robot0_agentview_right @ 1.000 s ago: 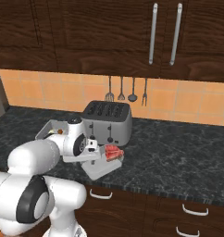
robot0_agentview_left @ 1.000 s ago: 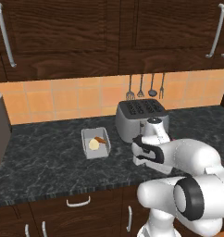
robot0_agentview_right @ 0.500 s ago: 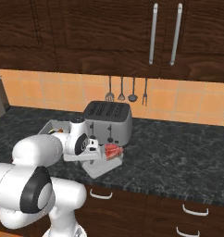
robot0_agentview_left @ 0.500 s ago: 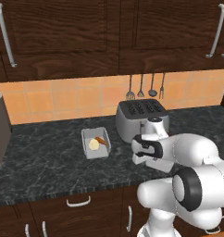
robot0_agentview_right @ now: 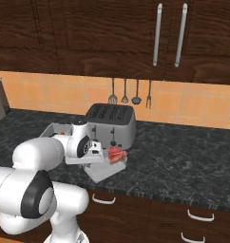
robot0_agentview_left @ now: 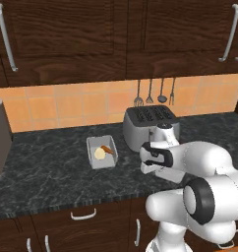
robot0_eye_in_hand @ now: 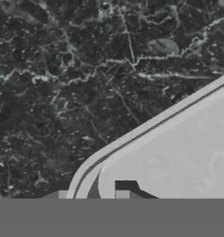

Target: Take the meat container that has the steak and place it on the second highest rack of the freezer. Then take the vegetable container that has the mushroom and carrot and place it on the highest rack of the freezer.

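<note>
I see my tool [robot0_eye_in_hand: 90,193] closed on the meat tray's [robot0_eye_in_hand: 178,152] rim, one finger each side, tray resting on the surface [robot0_eye_in_hand: 63,83], steak [robot0_agentview_right: 117,154] inside.

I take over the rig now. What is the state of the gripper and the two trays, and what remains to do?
Gripper: fingers straddle the rim of the meat tray; nearly closed on it, tray not lifted.
Meat tray with steak: on the counter, in front of the toaster.
Vegetable tray with mushroom and carrot: on the counter, left of the toaster, untouched.
Done: nothing placed yet.
Left: put the meat tray on the freezer's second highest rack, then the vegetable tray on the highest.
</note>
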Motion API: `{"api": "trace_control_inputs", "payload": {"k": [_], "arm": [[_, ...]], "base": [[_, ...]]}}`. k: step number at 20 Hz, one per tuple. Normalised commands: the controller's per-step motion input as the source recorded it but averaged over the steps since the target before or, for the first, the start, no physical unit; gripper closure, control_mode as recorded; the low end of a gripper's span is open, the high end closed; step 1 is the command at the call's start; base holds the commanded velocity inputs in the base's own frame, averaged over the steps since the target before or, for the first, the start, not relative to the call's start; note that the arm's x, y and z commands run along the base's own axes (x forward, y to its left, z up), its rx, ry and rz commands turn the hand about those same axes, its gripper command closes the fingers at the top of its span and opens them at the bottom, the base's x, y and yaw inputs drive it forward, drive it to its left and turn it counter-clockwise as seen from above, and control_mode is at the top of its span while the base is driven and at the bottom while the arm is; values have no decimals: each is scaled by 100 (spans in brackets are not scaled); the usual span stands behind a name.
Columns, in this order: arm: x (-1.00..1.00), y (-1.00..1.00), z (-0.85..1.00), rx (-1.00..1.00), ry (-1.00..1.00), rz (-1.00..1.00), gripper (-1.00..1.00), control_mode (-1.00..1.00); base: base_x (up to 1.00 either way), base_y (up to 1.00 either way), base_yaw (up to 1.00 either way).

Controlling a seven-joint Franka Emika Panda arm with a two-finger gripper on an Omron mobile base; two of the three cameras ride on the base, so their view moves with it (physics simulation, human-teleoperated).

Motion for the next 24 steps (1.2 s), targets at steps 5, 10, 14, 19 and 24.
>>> {"api": "trace_control_inputs", "payload": {"k": [5, 10, 14, 19, 24], "arm": [[-4, 0, 50, -15, -8, 0, 100, -100], [-21, 0, 77, -25, -10, 0, 100, -100], [-27, 0, 80, -3, 0, 0, 100, -100], [-56, 2, 86, 0, -1, 3, 100, -100], [-77, 3, 26, 5, 0, 20, 100, -100]], "base": [[0, 0, 0], [0, 0, 0], [0, 0, 0], [0, 0, 0], [0, 0, 0]]}}
